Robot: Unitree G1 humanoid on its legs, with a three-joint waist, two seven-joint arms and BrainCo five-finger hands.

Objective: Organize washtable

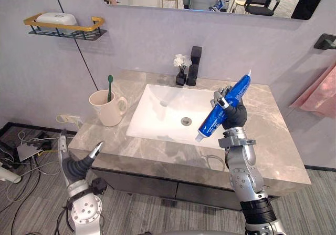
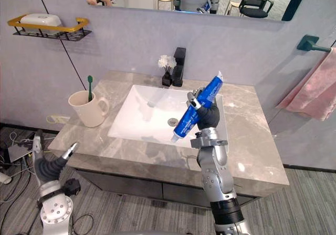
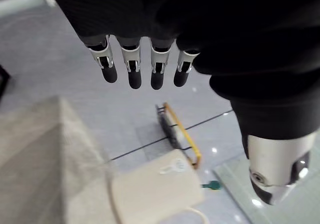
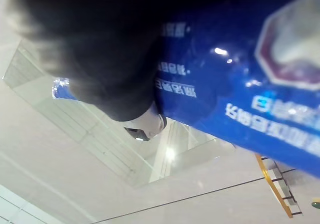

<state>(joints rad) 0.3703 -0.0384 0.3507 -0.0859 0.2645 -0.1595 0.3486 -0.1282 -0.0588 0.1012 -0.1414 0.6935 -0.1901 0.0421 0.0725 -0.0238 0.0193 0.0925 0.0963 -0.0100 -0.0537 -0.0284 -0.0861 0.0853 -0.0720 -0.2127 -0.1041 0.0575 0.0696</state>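
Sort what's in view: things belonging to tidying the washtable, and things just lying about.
For the job: blue plastic toothpaste tube, gripped in the right hand; cream ceramic mug holding a green toothbrush; grey marble washtable.
Just there: gold-railed wire wall shelf; black vase of white flowers; black tap; pink towel.

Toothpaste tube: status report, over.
Right robot hand shut on toothpaste tube, tilted over sink, cap down. Left robot hand open, low by counter's front-left corner. Nothing between tube and mug.

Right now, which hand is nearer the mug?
Left. The left hand hangs off the counter's front corner near the mug; the right hand grips toothpaste across the sink.
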